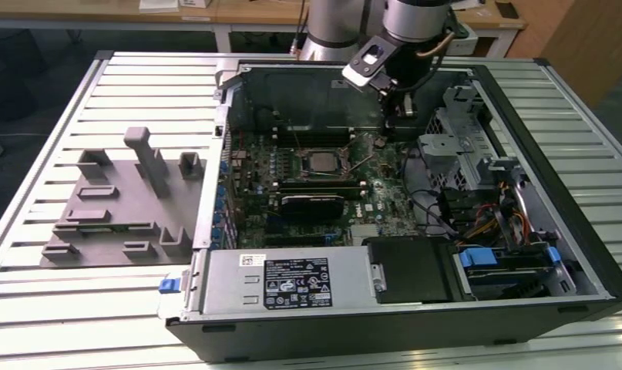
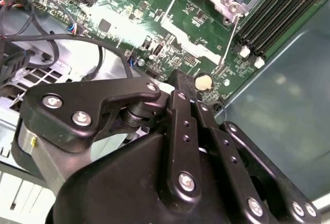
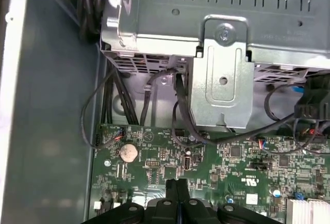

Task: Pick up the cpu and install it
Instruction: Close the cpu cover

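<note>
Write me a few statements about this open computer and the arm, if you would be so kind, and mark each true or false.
1. The cpu sits on the motherboard. True.
2. The hand grips the cpu. False: its fingers are shut on nothing, apart from the cpu.
3. The grey fixture plate lies on the exterior view's right of the computer case. False: it lies on the left.
4. A coin cell sits on the motherboard near the hand. True.

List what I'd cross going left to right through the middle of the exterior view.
grey fixture blocks → cpu → gripper → metal drive cage
</note>
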Motion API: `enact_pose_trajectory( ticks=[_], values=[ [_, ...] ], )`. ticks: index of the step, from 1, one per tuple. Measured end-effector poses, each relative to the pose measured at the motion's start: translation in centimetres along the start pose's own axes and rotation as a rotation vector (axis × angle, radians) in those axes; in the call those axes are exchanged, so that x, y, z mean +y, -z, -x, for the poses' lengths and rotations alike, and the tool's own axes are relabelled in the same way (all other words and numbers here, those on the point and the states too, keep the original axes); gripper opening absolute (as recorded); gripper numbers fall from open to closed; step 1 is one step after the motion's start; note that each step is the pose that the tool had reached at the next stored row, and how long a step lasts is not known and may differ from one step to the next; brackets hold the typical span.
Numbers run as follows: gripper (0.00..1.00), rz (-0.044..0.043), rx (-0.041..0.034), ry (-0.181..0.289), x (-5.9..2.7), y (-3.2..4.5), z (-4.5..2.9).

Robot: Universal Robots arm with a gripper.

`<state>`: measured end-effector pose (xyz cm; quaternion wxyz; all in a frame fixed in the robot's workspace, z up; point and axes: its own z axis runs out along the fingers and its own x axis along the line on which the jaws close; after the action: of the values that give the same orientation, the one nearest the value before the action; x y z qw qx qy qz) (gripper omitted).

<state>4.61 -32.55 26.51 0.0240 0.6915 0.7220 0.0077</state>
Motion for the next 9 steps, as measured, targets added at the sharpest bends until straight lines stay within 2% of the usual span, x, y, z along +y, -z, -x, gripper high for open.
enact_pose_trajectory(
  ticks=[9],
  values=[
    [0.11, -0.0017, 0.0000, 0.000, -0.05, -1.63, -0.04]
  ],
)
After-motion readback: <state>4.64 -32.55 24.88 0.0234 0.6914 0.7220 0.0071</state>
